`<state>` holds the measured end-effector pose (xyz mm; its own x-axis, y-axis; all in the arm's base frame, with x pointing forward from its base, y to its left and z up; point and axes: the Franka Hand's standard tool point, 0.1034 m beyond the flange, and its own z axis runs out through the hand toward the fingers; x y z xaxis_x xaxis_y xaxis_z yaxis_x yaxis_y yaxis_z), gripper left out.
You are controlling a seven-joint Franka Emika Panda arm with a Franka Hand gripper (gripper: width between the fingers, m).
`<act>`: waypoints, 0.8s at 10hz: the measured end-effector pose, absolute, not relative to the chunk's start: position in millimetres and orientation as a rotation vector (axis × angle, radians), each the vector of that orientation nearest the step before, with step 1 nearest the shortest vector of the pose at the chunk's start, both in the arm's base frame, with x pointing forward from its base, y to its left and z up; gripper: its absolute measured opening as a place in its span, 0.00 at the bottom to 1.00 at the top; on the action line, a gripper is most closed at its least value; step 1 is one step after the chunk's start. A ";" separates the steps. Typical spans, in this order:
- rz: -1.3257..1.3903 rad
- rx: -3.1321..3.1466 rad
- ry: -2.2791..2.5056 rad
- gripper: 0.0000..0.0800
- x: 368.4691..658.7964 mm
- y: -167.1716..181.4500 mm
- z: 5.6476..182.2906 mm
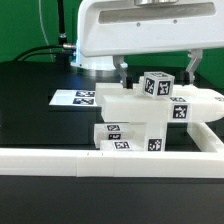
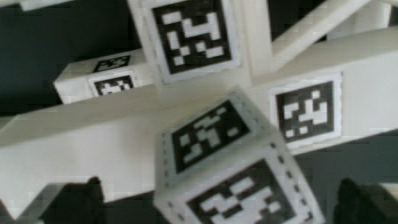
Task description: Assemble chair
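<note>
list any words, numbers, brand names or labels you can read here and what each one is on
No readable words, numbers or brand names in either view.
chair pieces: only square black-and-white tags, which are block patterns, not letters or digits.
marker board: the same kind of tags, too small to make out in detail.
arm housing: plain white, no label shows.

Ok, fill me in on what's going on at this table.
The Panda arm's gripper hangs open over a cluster of white tagged chair pieces, its jaws either side of the cube-like block on top, not gripping it. A long white rail lies in front; the marker board sits toward the exterior view's left.
</note>
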<state>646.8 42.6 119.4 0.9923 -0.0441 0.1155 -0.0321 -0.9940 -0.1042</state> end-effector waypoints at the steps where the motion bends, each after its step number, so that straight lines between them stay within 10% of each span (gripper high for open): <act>1: -0.170 -3.069 -0.155 0.81 645.6 42.0 117.9; 6: -0.150 -3.062 -0.652 0.81 643.5 41.0 112.0; 8: -0.149 -3.064 -0.644 0.65 643.1 41.1 110.8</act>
<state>643.1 41.1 110.8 0.9110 0.4014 0.0944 0.4021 -0.9155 0.0124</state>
